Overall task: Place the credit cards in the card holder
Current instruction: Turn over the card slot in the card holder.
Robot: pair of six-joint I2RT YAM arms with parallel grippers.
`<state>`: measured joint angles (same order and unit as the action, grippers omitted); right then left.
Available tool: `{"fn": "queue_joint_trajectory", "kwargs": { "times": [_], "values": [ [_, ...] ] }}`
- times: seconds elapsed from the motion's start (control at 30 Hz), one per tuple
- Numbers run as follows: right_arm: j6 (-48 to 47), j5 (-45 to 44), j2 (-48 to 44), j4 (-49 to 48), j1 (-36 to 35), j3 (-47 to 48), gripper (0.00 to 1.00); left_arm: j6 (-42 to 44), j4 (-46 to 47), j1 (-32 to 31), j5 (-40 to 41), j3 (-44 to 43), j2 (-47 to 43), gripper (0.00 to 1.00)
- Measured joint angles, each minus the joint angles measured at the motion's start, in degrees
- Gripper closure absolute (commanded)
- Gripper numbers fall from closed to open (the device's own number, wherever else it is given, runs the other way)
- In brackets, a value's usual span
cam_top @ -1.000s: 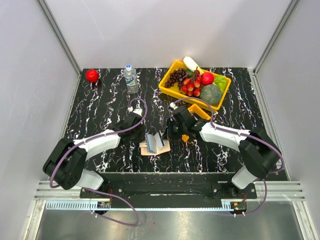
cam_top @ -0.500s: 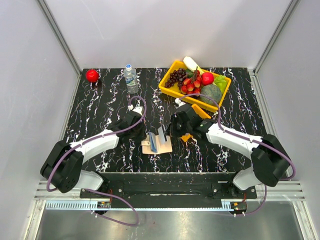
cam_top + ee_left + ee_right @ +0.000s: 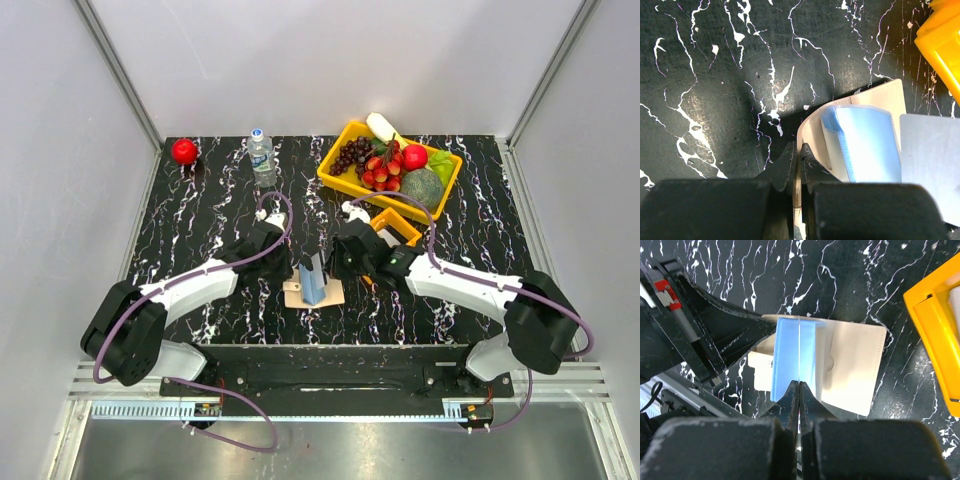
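Observation:
The tan card holder [image 3: 331, 296] lies open on the black marbled table, one flap bent up. My left gripper [image 3: 799, 146] is shut on that flap's edge [image 3: 805, 131]. A light blue sleeve or card [image 3: 865, 145] stands inside the holder; I cannot tell which. My right gripper [image 3: 799, 383] is shut on a thin credit card [image 3: 798, 340] seen edge-on, held upright over the blue part [image 3: 786, 360] of the card holder [image 3: 855, 365]. In the left wrist view this grey card [image 3: 930, 165] shows broadside at the right. From above, the two grippers [image 3: 288, 266] [image 3: 331, 262] flank the holder.
A small orange tray [image 3: 397, 224] sits just behind the right gripper. A yellow basket [image 3: 345, 141] of fruit and vegetables stands at the back right. A water bottle [image 3: 261, 157] and a red ball [image 3: 184, 151] stand at the back left.
My right gripper has risen a little with the card and turned slightly. The left gripper has kept its hold on the flap.

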<state>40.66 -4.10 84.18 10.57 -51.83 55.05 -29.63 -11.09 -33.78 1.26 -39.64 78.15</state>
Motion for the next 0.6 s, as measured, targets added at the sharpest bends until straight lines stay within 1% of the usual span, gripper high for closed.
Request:
{"fn": "queue_joint_trajectory", "kwargs": {
  "times": [0.13, 0.27, 0.47, 0.57, 0.6],
  "values": [
    [0.0, -2.3, -0.7, 0.0, -0.1, 0.0, 1.0, 0.0, 0.0, 0.0, 0.0, 0.0, 0.0, 1.0],
    [0.0, -2.1, -0.4, 0.0, -0.1, 0.2, 1.0, 0.0, 0.0, 0.0, 0.0, 0.0, 0.0, 1.0],
    [-0.1, 1.8, 6.3, -0.5, -0.1, 3.0, 1.0, -0.2, 0.0, 0.1, 0.0, 0.0, 0.0, 0.99],
    [0.0, 3.9, 8.4, -0.4, -0.2, 3.0, 1.0, -0.6, 0.1, 0.5, -0.1, 0.0, 0.0, 0.82],
    [0.0, 4.4, 8.7, -0.5, -0.2, 3.0, 1.0, -0.8, 0.2, 0.9, -0.2, 0.0, 0.0, 0.72]
  ]
}}
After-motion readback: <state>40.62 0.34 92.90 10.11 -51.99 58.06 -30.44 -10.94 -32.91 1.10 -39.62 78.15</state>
